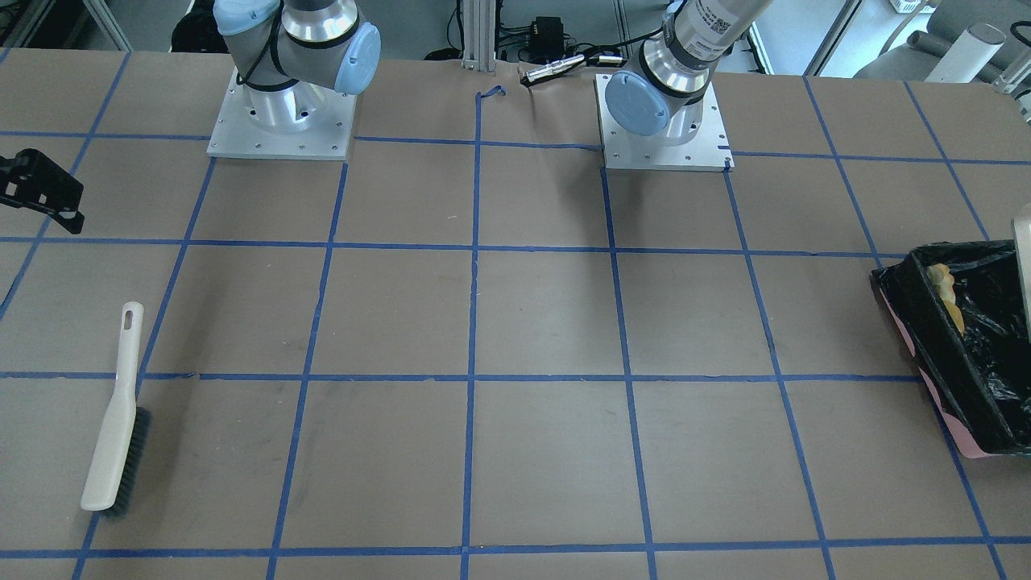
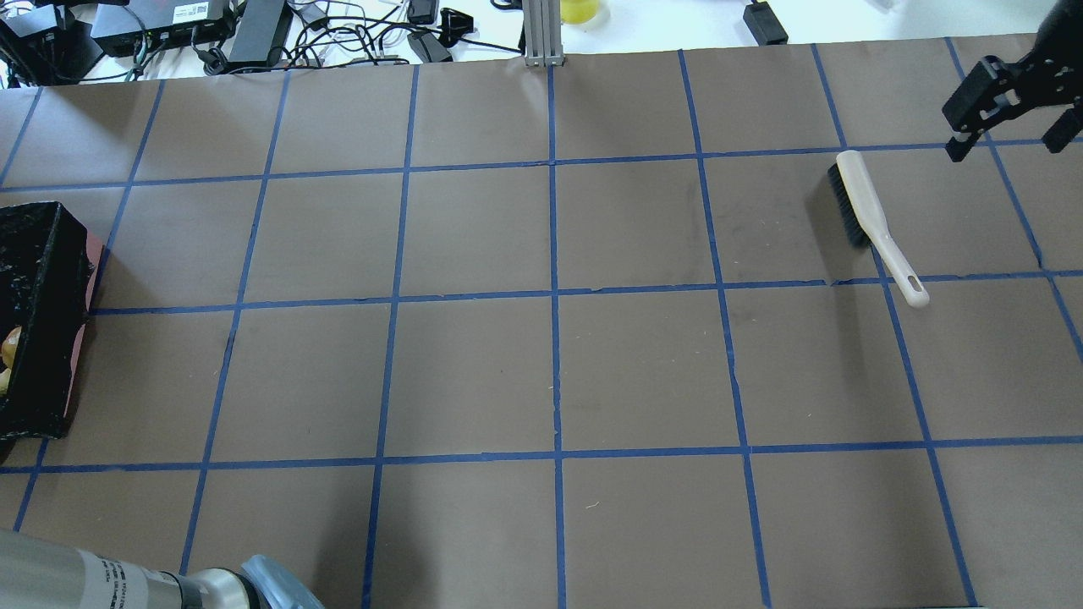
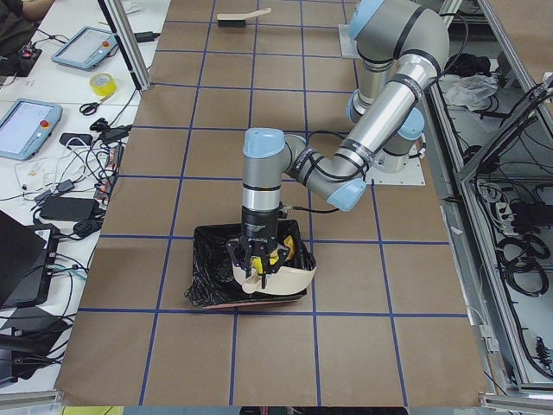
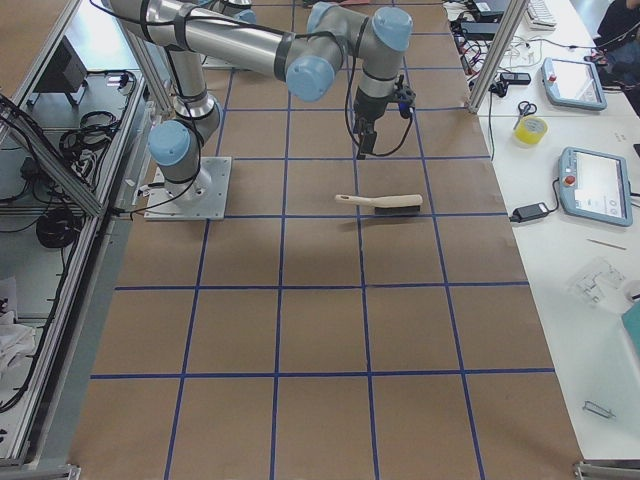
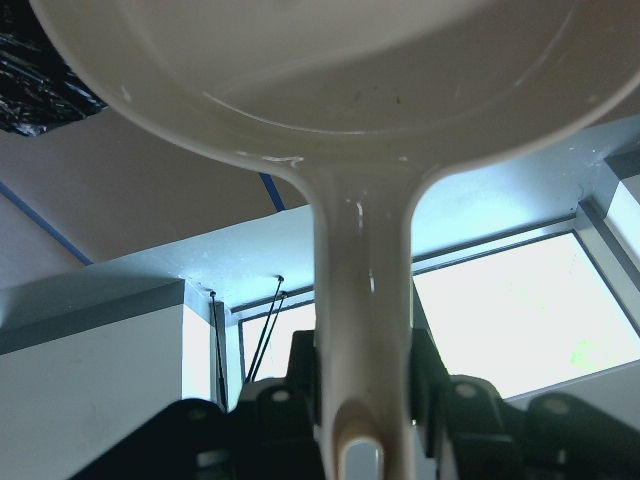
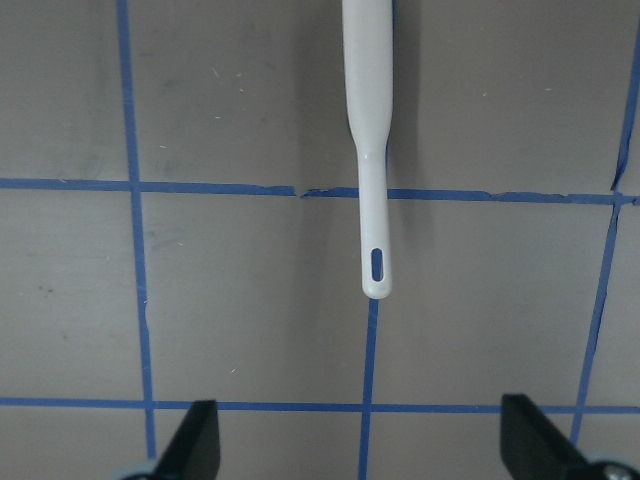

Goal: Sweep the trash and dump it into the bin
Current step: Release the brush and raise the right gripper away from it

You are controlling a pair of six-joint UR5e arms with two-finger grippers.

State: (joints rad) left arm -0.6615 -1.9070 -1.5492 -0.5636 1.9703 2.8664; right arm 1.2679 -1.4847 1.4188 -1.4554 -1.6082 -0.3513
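The bin [image 1: 987, 379], a pink box lined with a black bag, stands at the table's end on my left; it also shows in the overhead view [image 2: 38, 279] and the exterior left view [image 3: 207, 277]. Trash pieces [image 1: 949, 292] lie inside it, yellow and golden-brown [image 2: 8, 348]. My left gripper [image 3: 259, 258] is shut on the handle of the beige dustpan [image 3: 281, 281], held tilted over the bin; the pan [image 5: 340, 90] fills the left wrist view. My right gripper [image 2: 1011, 106] is open and empty, above the table just beyond the brush's handle [image 6: 375, 270].
A beige hand brush [image 2: 871, 216] with dark bristles lies flat on the table on my right side, also in the front view [image 1: 117, 419] and the exterior right view [image 4: 380, 203]. Blue tape lines grid the brown table. Cables and boxes lie past the far edge.
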